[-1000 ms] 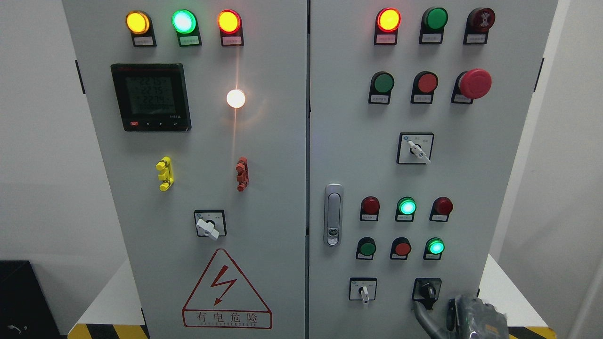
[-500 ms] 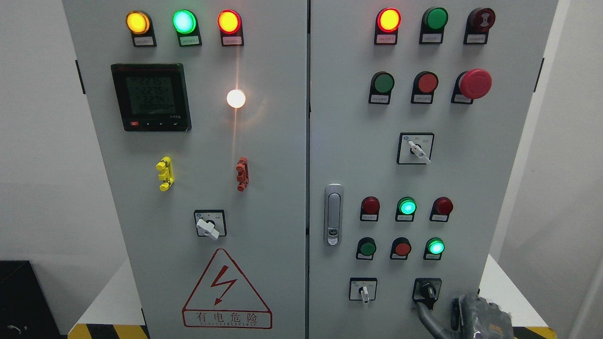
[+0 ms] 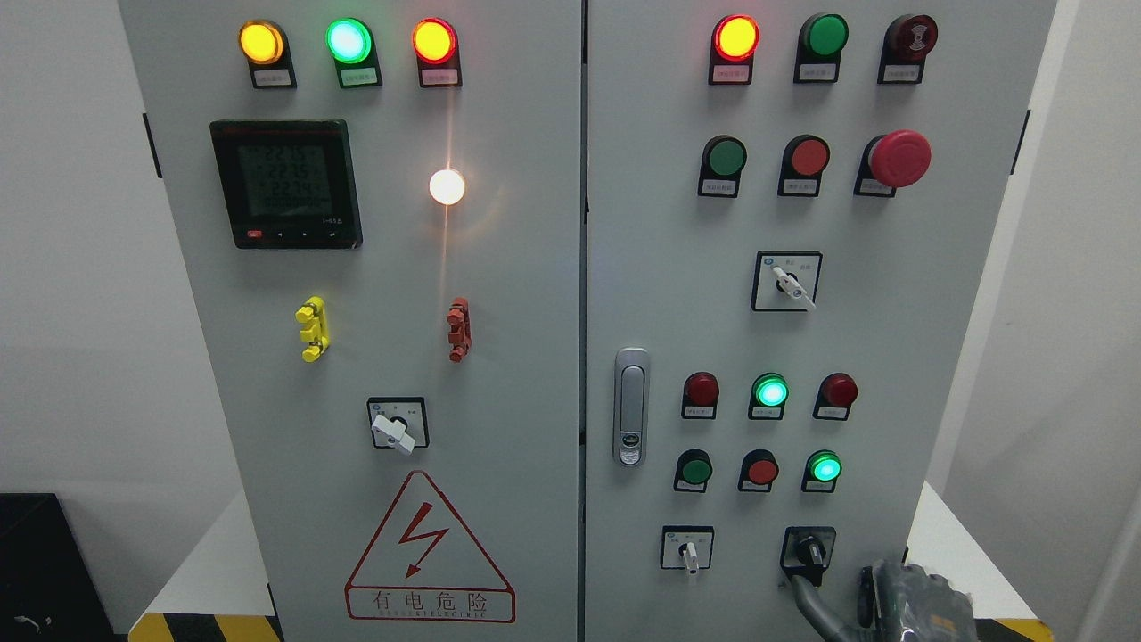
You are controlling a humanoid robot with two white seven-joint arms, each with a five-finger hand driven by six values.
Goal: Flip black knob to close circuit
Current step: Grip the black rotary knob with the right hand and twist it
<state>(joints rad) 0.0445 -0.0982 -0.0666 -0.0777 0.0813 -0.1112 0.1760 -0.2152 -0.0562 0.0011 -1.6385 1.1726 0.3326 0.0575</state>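
The black knob sits on a black square plate at the lower right of the grey cabinet's right door. Its pointer leans slightly down and to the left. My right hand comes in at the bottom right corner, just below the knob. One grey finger stretches up and left, its tip right under the knob's plate. The hand is relaxed and holds nothing. Most of the hand is cut off by the bottom edge. My left arm is out of view.
A white-handled selector sits left of the black knob. Above are red and green lamps and buttons, with a green lamp lit. A door latch is near the centre seam. A red mushroom stop button juts out at the upper right.
My right hand has drifted slightly to the right and down. The finger stays under the knob. The knob and the lamps look unchanged.
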